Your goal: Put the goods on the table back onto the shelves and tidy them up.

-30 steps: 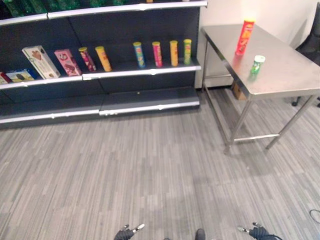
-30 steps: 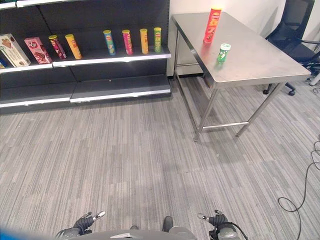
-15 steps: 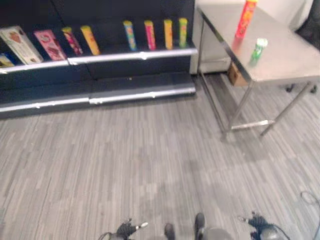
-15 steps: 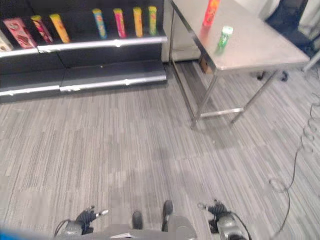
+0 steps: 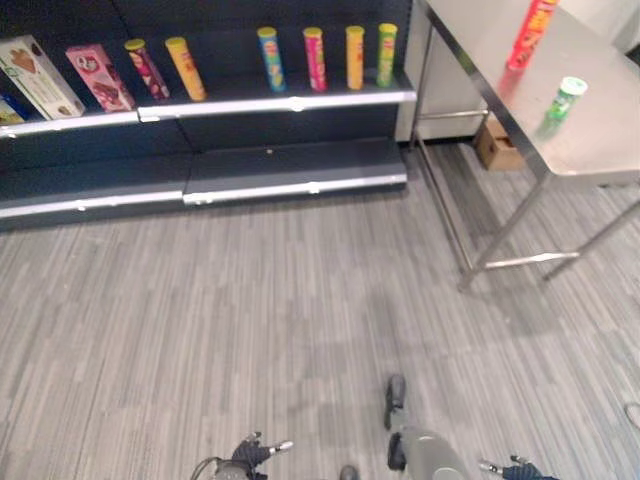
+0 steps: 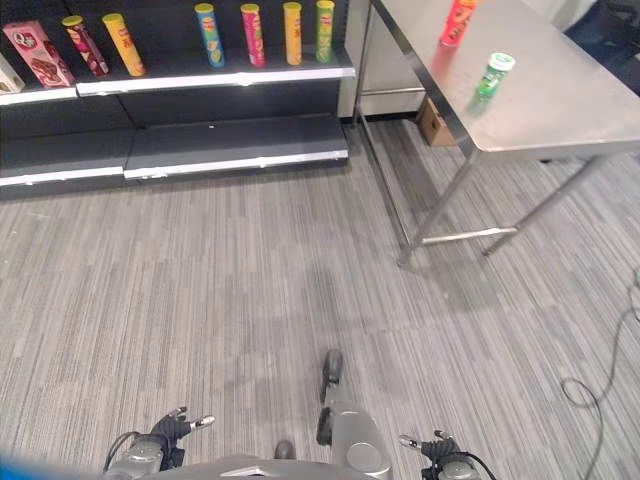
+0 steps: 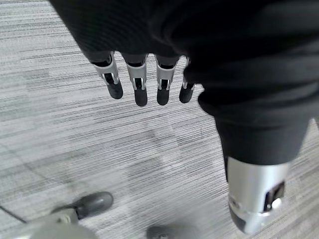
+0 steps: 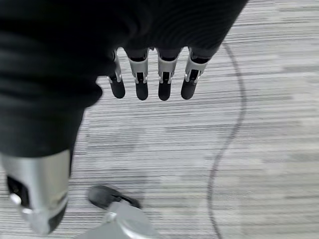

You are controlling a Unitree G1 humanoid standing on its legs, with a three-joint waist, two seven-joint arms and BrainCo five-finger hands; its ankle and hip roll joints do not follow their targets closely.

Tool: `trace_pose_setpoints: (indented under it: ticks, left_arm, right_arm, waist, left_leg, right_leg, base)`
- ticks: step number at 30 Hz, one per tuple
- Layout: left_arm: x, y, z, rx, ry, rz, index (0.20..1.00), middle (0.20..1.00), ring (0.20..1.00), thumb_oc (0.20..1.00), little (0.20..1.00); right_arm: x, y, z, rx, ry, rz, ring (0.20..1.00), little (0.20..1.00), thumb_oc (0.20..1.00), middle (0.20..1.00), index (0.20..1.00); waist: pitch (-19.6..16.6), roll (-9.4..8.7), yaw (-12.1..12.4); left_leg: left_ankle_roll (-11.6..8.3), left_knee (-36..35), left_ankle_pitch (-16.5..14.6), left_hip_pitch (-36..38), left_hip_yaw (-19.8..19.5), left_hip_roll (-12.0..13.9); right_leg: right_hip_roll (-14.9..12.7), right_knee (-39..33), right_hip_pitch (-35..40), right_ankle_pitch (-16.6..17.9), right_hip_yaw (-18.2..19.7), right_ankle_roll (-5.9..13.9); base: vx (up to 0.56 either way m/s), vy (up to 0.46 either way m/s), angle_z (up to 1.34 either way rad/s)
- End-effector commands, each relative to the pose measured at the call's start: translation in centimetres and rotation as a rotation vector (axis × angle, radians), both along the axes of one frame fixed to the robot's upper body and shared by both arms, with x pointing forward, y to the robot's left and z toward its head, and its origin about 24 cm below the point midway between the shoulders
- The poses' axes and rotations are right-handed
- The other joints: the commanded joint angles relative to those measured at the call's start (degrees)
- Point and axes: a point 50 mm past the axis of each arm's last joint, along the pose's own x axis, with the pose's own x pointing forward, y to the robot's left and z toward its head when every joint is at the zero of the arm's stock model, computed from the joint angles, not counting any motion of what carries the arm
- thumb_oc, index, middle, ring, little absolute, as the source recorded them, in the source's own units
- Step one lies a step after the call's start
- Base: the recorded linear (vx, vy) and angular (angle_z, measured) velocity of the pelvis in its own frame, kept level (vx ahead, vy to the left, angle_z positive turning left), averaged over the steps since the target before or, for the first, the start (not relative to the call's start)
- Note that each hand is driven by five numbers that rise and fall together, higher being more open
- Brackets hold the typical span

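Bench (image 5: 600, 150): steel, right of the shelves, carrying a red tube (image 5: 531, 34) and a small green can (image 5: 563, 100), both upright.
Shelves (image 5: 280, 100): tubes lined up.
Left robot hand (image 7: 149, 84): relaxed, empty.
Right robot hand (image 8: 149, 79): relaxed, empty.
Change: camera moved; goods unmoved.

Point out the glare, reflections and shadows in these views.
Left eye view: the shiny steel table mirrors the tall red tube and the short green can as soft coloured smears. Right eye view: the silver edge strip of the dark shelf glints brightly, and the table throws a faint shadow on the grey striped floor.
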Motion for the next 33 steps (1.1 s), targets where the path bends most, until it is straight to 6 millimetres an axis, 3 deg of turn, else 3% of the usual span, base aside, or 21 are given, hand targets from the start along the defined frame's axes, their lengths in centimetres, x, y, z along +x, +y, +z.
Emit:
trace_pose_setpoints:
  ticks: [1, 4, 5, 6, 7, 8, 9, 10, 11, 12, 13, 14, 16, 19, 21, 25, 27, 32, 33]
  left_arm:
    - [2.7, 1.2, 1.0, 0.037, -0.073, -0.033, 1.000, 1.000, 1.000, 1.000, 1.000]
    - [3.0, 1.1, 1.1, 0.022, -0.091, -0.001, 1.000, 1.000, 1.000, 1.000, 1.000]
    - [3.2, 1.0, 1.1, 0.017, -0.100, 0.009, 1.000, 1.000, 1.000, 1.000, 1.000]
    - [3.8, 1.1, 1.4, 0.019, -0.124, 0.018, 1.000, 1.000, 1.000, 1.000, 1.000]
    - [3.8, 1.1, 1.4, 0.019, -0.124, 0.018, 1.000, 1.000, 1.000, 1.000, 1.000]
    - [4.1, 1.1, 1.5, 0.022, -0.135, 0.025, 1.000, 1.000, 1.000, 1.000, 1.000]
    - [4.1, 1.1, 1.5, 0.022, -0.135, 0.025, 1.000, 1.000, 1.000, 1.000, 1.000]
    - [4.3, 0.8, 1.5, 0.011, -0.143, 0.028, 1.000, 1.000, 1.000, 1.000, 1.000]
    - [4.3, 0.7, 1.5, 0.008, -0.144, 0.029, 1.000, 1.000, 1.000, 1.000, 1.000]
    - [4.3, 0.6, 1.5, 0.008, -0.140, 0.027, 1.000, 1.000, 1.000, 1.000, 1.000]
    - [4.2, 0.6, 1.4, 0.007, -0.135, 0.032, 1.000, 1.000, 1.000, 1.000, 1.000]
    - [3.7, 0.7, 1.3, 0.010, -0.124, 0.031, 1.000, 1.000, 1.000, 1.000, 1.000]
    - [3.4, 0.8, 1.2, 0.009, -0.113, 0.043, 1.000, 1.000, 1.000, 1.000, 1.000]
    - [2.8, 0.8, 1.0, 0.007, -0.096, 0.062, 1.000, 1.000, 1.000, 1.000, 1.000]
    - [2.3, 0.9, 0.8, 0.009, -0.080, 0.068, 1.000, 1.000, 1.000, 1.000, 1.000]
    - [2.0, 1.3, 0.8, 0.017, -0.075, 0.074, 1.000, 1.000, 1.000, 1.000, 1.000]
    - [2.5, 1.8, 1.1, 0.030, -0.094, 0.073, 1.000, 1.000, 1.000, 1.000, 1.000]
    - [2.5, 1.8, 1.1, 0.030, -0.094, 0.073, 1.000, 1.000, 1.000, 1.000, 1.000]
    - [3.4, 2.6, 1.6, 0.056, -0.101, 0.043, 1.000, 1.000, 1.000, 1.000, 1.000]
  right_arm:
    - [3.6, -1.7, 1.6, -0.049, -0.129, 0.031, 1.000, 1.000, 1.000, 1.000, 1.000]
    - [3.7, -1.4, 1.6, -0.036, -0.143, 0.024, 1.000, 1.000, 1.000, 1.000, 1.000]
    - [3.8, -1.3, 1.6, -0.033, -0.147, 0.025, 1.000, 1.000, 1.000, 1.000, 1.000]
    - [4.1, -1.2, 1.7, -0.038, -0.151, 0.032, 1.000, 1.000, 1.000, 1.000, 1.000]
    - [4.1, -1.2, 1.7, -0.038, -0.151, 0.032, 1.000, 1.000, 1.000, 1.000, 1.000]
    - [4.4, -1.3, 1.8, -0.044, -0.153, 0.026, 1.000, 1.000, 1.000, 1.000, 1.000]
    - [4.4, -1.3, 1.8, -0.044, -0.153, 0.026, 1.000, 1.000, 1.000, 1.000, 1.000]
    - [4.4, -1.2, 1.7, -0.043, -0.146, 0.038, 1.000, 1.000, 1.000, 1.000, 1.000]
    - [4.4, -1.0, 1.6, -0.041, -0.139, 0.046, 1.000, 1.000, 1.000, 1.000, 1.000]
    - [4.2, -1.0, 1.5, -0.046, -0.131, 0.055, 1.000, 1.000, 1.000, 1.000, 1.000]
    - [4.0, -1.0, 1.5, -0.053, -0.119, 0.064, 1.000, 1.000, 1.000, 1.000, 1.000]
    - [3.6, -1.3, 1.4, -0.068, -0.104, 0.070, 1.000, 1.000, 1.000, 1.000, 1.000]
    - [3.3, -1.5, 1.4, -0.083, -0.089, 0.078, 1.000, 1.000, 1.000, 1.000, 1.000]
    - [2.8, -1.4, 1.2, -0.078, -0.073, 0.078, 1.000, 1.000, 1.000, 1.000, 1.000]
    - [2.4, -1.3, 1.0, -0.078, -0.057, 0.078, 1.000, 1.000, 1.000, 1.000, 1.000]
    - [2.0, -1.2, 0.8, -0.073, -0.043, 0.076, 1.000, 1.000, 1.000, 1.000, 1.000]
    - [1.9, -1.0, 0.7, -0.065, -0.033, 0.073, 1.000, 1.000, 1.000, 1.000, 1.000]
    - [1.9, -1.0, 0.7, -0.065, -0.033, 0.073, 1.000, 1.000, 1.000, 1.000, 1.000]
    - [2.2, -1.2, 0.8, -0.045, -0.056, 0.009, 1.000, 1.000, 1.000, 1.000, 1.000]
  waist:
    - [0.03, -1.57, 0.28]
    - [-0.48, -1.80, 0.16]
    - [-0.15, -1.87, 0.27]
    - [1.28, -2.34, 0.71]
    - [1.28, -2.20, 0.69]
    - [2.57, -2.58, 1.28]
    - [2.57, -2.57, 1.28]
    - [2.93, -3.28, 1.60]
    - [2.97, -4.29, 1.74]
    - [3.25, -4.82, 1.88]
    - [2.94, -5.79, 1.78]
    - [2.54, -5.54, 1.64]
    - [2.58, -4.62, 1.55]
    - [2.27, -4.17, 1.28]
    - [1.09, -3.88, 1.27]
    - [-0.22, -4.56, 1.82]
    - [-1.11, -5.14, 2.41]
    - [-1.10, -5.14, 2.42]
    - [-1.17, -4.52, 1.45]
  left_leg:
    - [-1.85, 5.51, 5.70, -1.47, 1.56, 0.81]
    - [-5.91, 19.70, 12.84, -5.65, 3.44, 3.37]
    - [-6.48, 27.51, 14.73, -8.61, 4.29, 4.63]
    - [-6.08, 41.26, 17.95, -14.79, 5.34, 7.45]
    - [-6.11, 41.61, 17.77, -14.99, 5.26, 7.63]
    - [-4.24, 46.79, 15.74, -18.82, 7.01, 8.89]
    - [-4.24, 46.80, 15.73, -18.83, 7.01, 8.90]
    - [-3.25, 43.88, 11.55, -22.24, 7.82, 8.60]
    - [-1.80, 40.18, 9.50, -24.19, 8.38, 7.48]
    - [-1.81, 35.29, 7.84, -24.74, 7.97, 6.51]
    - [-1.13, 24.46, 7.76, -25.83, 7.04, 4.69]
    - [-2.18, 9.41, 12.88, -24.49, 3.24, 3.03]
    - [-3.90, -3.19, 17.60, -25.27, -4.19, 1.80]
    - [-4.52, -3.30, 17.25, -25.42, -5.79, 1.97]
    - [-5.03, -3.30, 19.09, -23.80, -5.67, 2.19]
    - [-4.10, -3.30, 18.51, -21.50, -3.03, 2.12]
    - [-1.85, -3.30, 16.58, -19.45, -0.54, 1.20]
    - [-1.85, -3.30, 16.57, -19.44, -0.53, 1.20]
    - [1.67, -3.30, 12.14, -15.31, 2.34, -0.74]
  right_leg:
    - [-0.50, -2.08, 1.75, -1.15, 2.18, 3.76]
    - [1.04, -2.08, 6.38, -5.26, 0.79, 0.87]
    - [1.64, -2.08, 7.85, -6.56, 0.67, -0.12]
    - [2.93, -2.08, 10.53, -8.41, 0.88, -2.20]
    - [3.09, -2.08, 10.49, -8.40, 0.84, -2.23]
    - [3.47, -2.08, 12.06, -9.17, 1.66, -2.98]
    - [3.48, -2.08, 12.06, -9.17, 1.66, -2.98]
    - [2.86, -2.08, 13.77, -10.08, 2.31, -2.84]
    - [1.75, -2.08, 13.77, -9.93, 2.49, -2.71]
    - [1.22, -2.08, 14.62, -10.11, 2.79, -2.03]
    - [0.01, -2.08, 14.65, -10.27, 2.72, -1.79]
    - [0.31, -2.08, 15.77, -10.98, 2.87, -1.67]
    - [1.70, -2.08, 17.63, -12.34, 4.07, -2.12]
    - [2.32, -2.08, 18.41, -12.57, 5.40, -2.04]
    - [2.02, -2.08, 19.43, -13.13, 6.46, -1.56]
    - [0.33, -2.08, 20.11, -13.68, 8.16, -0.74]
    - [-1.95, -0.65, 20.13, -13.58, 9.51, 0.62]
    - [-1.95, -0.65, 20.13, -13.58, 9.52, 0.62]
    - [-4.52, 18.96, 11.96, -12.30, 9.66, 4.51]
  base:
    - [0.43, -0.241, 0.80]
    - [0.35, -0.248, 0.27]
    - [0.38, -0.389, 0.04]
    - [0.25, -0.282, 0.10]
    - [0.31, -0.321, 0.10]
    - [0.15, -0.124, -0.12]
    - [0.32, -0.204, -0.19]
    - [0.21, -0.087, -0.34]
    - [0.29, -0.099, -0.24]
    - [0.20, -0.003, -0.30]
    - [0.32, 0.051, -0.24]
    - [0.31, 0.081, -0.24]
    - [0.33, 0.108, -0.20]
    - [0.25, 0.114, -0.52]
    - [0.34, 0.210, -0.43]
    - [0.27, 0.215, -0.57]
    - [0.27, 0.273, -0.57]
    - [0.09, 0.128, -0.32]
    - [0.37, 0.612, 0.16]
